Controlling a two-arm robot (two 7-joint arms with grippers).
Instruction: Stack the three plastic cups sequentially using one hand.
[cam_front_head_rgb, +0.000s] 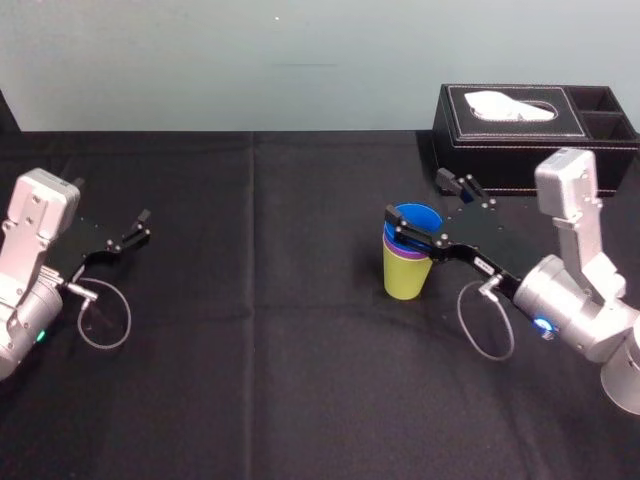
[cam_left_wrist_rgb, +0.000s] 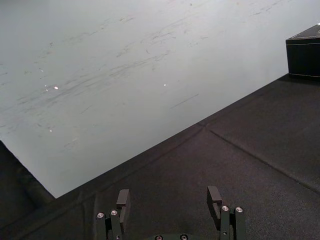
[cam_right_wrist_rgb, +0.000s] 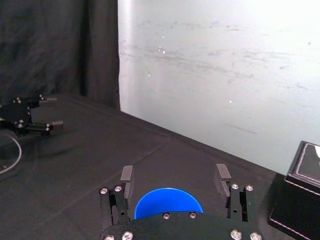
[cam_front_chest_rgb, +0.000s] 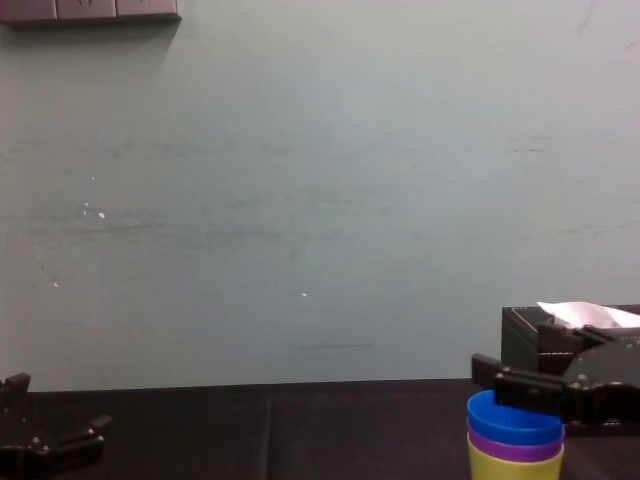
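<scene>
The three plastic cups stand nested in one upright stack right of centre: the blue cup on top, the purple cup under it, the yellow-green cup at the bottom. My right gripper is open at the level of the blue cup's rim, one finger on each side. In the right wrist view the blue cup lies between the spread fingers, with a gap on at least one side. From the chest the stack sits low at the right, a finger of the right gripper just in front of its top.
A black tissue box stands at the back right, close behind the right arm. My left gripper rests open and empty at the far left of the black cloth. Its fingers point toward the wall.
</scene>
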